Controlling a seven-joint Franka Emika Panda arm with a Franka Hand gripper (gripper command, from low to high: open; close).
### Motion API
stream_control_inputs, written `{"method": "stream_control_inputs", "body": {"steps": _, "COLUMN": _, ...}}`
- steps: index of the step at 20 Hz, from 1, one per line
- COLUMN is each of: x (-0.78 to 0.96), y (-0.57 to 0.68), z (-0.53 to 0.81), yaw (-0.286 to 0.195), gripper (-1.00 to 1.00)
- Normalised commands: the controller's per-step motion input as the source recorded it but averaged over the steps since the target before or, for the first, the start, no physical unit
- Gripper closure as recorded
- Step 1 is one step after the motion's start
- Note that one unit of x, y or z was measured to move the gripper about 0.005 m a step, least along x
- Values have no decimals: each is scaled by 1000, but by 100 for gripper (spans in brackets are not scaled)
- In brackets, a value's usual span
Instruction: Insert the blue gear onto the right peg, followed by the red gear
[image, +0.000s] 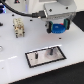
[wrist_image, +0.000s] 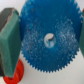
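My gripper (image: 60, 27) is shut on the blue gear (image: 61, 25) and holds it flat above the table, up and to the exterior view's right of the plate. In the wrist view the blue gear (wrist_image: 47, 40) fills the picture, toothed, with a hole in its hub, and a greenish finger pad (wrist_image: 7, 37) presses its rim. The red gear (wrist_image: 14, 74) shows partly beyond the blue one. The white plate with black border (image: 46, 61) lies in front with two dark pegs. The right peg (image: 50, 51) stands bare, apart from the gripper.
A tan, holed block (image: 18, 26) stands on the white table at the exterior view's left. A black cable (image: 22, 11) runs across the back. The other peg (image: 36, 56) stands at the plate's left.
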Motion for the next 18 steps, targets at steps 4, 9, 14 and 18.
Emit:
{"method": "stream_control_inputs", "body": {"steps": 4, "x": 766, "y": -227, "z": 250, "yaw": 0, "gripper": 100}}
{"method": "stream_control_inputs", "body": {"steps": 9, "x": 732, "y": -197, "z": 204, "yaw": 0, "gripper": 100}}
{"method": "stream_control_inputs", "body": {"steps": 14, "x": 652, "y": -112, "z": 90, "yaw": 0, "gripper": 100}}
{"method": "stream_control_inputs", "body": {"steps": 18, "x": 535, "y": -161, "z": -3, "yaw": 0, "gripper": 100}}
